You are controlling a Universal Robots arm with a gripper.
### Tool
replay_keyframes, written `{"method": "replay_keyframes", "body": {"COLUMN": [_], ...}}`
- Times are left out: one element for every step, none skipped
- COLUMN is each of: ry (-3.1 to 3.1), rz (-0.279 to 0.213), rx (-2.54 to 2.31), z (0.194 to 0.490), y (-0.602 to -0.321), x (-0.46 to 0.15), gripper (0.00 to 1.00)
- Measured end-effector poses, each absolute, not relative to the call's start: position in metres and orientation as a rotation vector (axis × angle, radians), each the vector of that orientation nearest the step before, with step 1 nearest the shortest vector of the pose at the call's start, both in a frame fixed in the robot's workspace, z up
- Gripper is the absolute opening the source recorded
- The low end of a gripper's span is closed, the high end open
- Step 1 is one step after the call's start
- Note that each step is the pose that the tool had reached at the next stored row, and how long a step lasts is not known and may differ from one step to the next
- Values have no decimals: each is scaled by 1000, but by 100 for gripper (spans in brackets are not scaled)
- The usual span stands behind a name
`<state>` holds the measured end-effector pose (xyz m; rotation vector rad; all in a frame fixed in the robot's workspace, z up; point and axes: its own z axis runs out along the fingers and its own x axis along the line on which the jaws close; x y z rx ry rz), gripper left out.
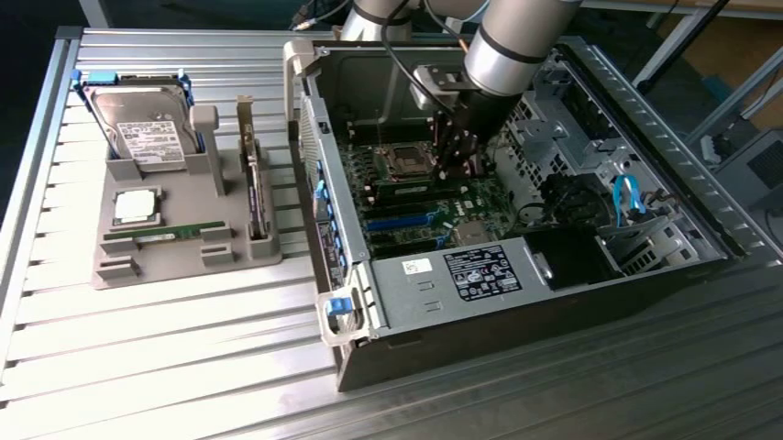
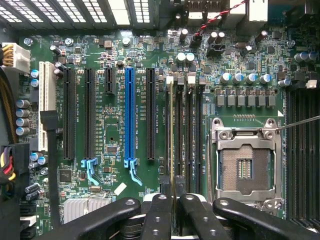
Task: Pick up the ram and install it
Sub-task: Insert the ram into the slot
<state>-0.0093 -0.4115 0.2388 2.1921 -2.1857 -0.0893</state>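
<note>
Wrist view: tool (image 2: 174, 201) clamps ram (image 2: 172, 131) edge-on; slot lettering (image 2: 141, 127) unreadable.

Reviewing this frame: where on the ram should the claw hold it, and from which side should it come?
Likely best: the long edge facing away from the motherboard, pinched across its flat faces, coming straight down. The ram stands on edge along the memory slots, so its contact edge must stay free. The claw is shut on it that way.
</note>
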Motion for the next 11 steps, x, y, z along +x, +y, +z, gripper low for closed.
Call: {"method": "replay_keyframes", "body": {"ry": [-2186,-2185,-2185,-2185,-2185,-2185,-2186,-2186,-2186,-2185,-2185], "rz": [-89,-89,-89,-89,-89,-89,-89,-89,-89,-89,-89], "rx": [2192,2192,2192,2192,2192,2192,2192,2192,2192,2192,2192], "z": [238,238,238,238,238,238,237,237,237,236,236], "y": [-411,-412,-412,-412,-412,-412,-412,-411,-411,-412,-412], "x": [-9,-9,-9,-9,-9,-9,-9,-9,-9,-9,-9], "gripper": [13,13,13,13,13,13,13,13,13,13,13]}}
